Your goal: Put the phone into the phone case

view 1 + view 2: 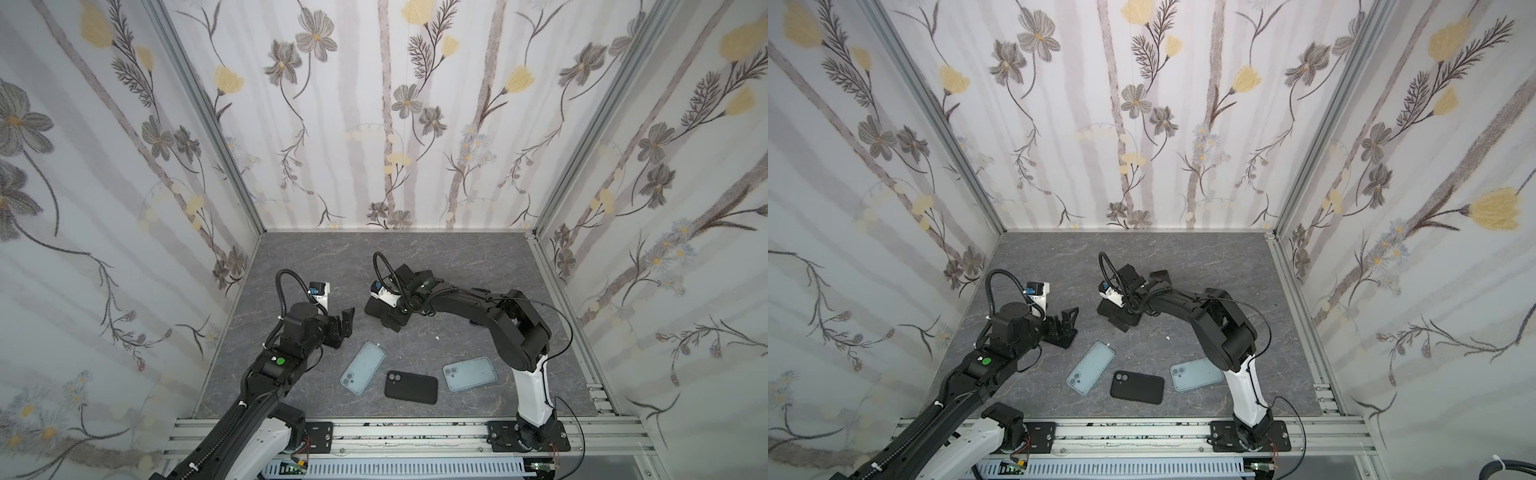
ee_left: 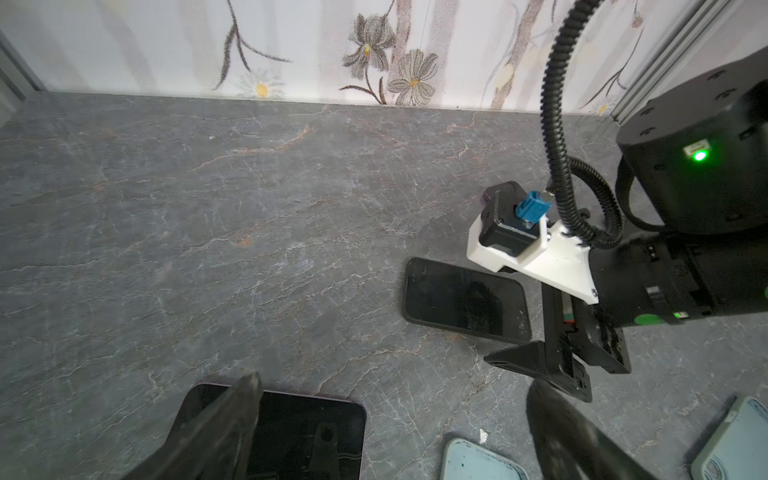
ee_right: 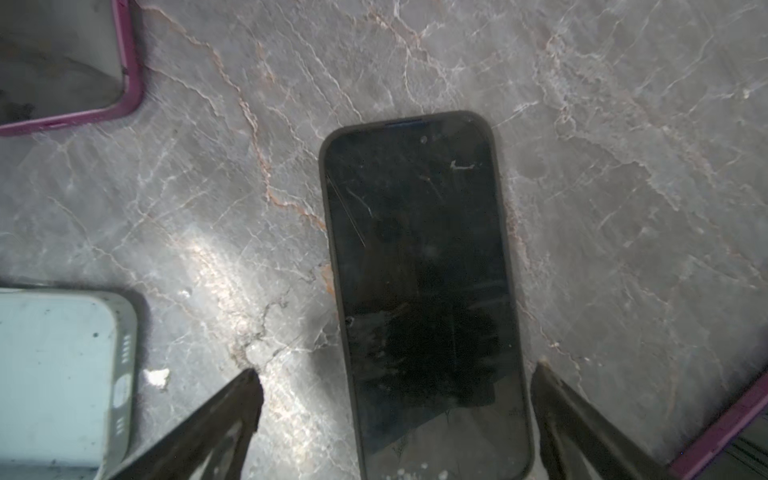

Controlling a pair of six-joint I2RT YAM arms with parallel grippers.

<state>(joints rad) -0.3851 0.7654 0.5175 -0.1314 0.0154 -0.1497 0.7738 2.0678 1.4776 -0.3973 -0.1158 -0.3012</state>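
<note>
A black phone (image 3: 424, 291) lies screen up on the grey floor with a dark rim around it; it also shows as the phone (image 2: 465, 299) in the left wrist view. My right gripper (image 3: 397, 370) hangs open over its lower end, one finger on each side, apart from it. My left gripper (image 2: 392, 382) is open too, above a second dark phone (image 2: 307, 432) with a purple rim. In both top views the grippers (image 1: 347, 328) (image 1: 382, 313) face each other mid-floor. A black phone case (image 1: 411, 387) lies back up near the front.
Two pale blue cases (image 1: 363, 368) (image 1: 469, 373) lie either side of the black one. Purple-rimmed items (image 3: 62, 62) (image 3: 727, 428) sit near the right gripper. Flowered walls enclose the floor on three sides, with an aluminium rail (image 1: 415, 432) along the front.
</note>
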